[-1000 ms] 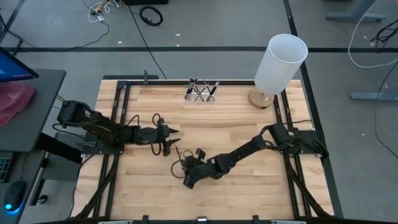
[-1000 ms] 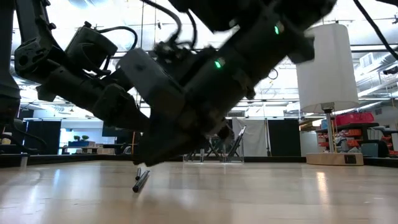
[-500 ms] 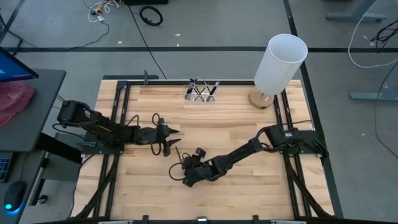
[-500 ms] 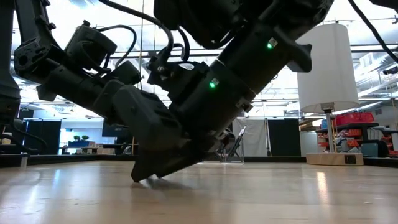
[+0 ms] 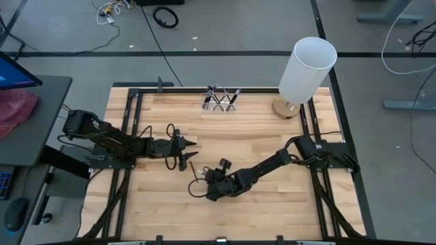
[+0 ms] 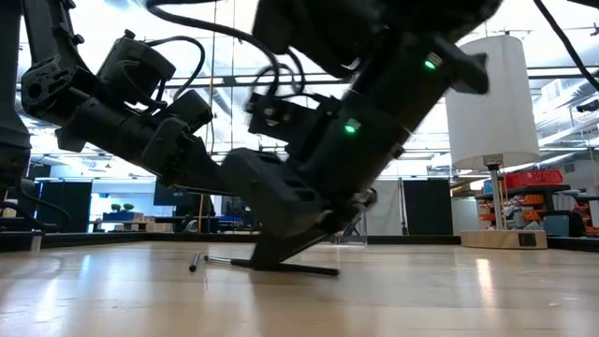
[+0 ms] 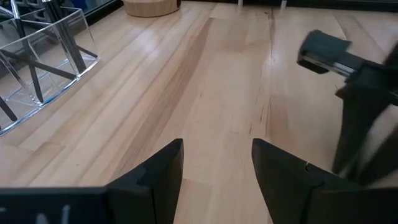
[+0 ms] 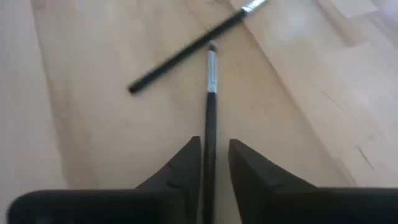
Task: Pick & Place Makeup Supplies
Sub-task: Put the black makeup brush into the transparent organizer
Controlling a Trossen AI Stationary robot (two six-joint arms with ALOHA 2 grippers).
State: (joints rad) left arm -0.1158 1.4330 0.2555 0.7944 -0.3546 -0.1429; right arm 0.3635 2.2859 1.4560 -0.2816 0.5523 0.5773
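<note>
Two thin black makeup brushes with silvery ferrules lie on the wooden table. One brush (image 8: 210, 106) runs lengthwise between the fingers of my right gripper (image 8: 214, 146), which is closing on it low over the table's near middle (image 5: 206, 191). The second brush (image 8: 186, 46) lies slantwise just past the first one's tip. In the low view the brush between the fingers lies flat and a small dark stick end (image 6: 194, 265) lies beside it. My left gripper (image 5: 193, 151) hovers open to the left of them, touching nothing (image 7: 217, 149). My right gripper has the brush's black handle (image 8: 209, 134) between its two fingers, not yet pinched. The fingers slant down from the table's right side and lie along the brush, not across it. The ferrule and bristle end (image 8: 212, 65) stick out ahead of the fingertips, and the brush lies on the table (image 6: 234, 261).
A small clear holder (image 5: 220, 101) with more dark sticks stands at the far edge and also shows in the left wrist view (image 7: 37, 68). A tall white cylinder (image 5: 308, 68) on a wooden base stands at the far right corner. Bare wood lies between the holder and the grippers.
My right gripper has come down onto the table and shifted a little toward the table's right edge. In the low view, a short tilted stick stood at the gripper's tips a second ago; now a brush lies stretched out flat under them.
</note>
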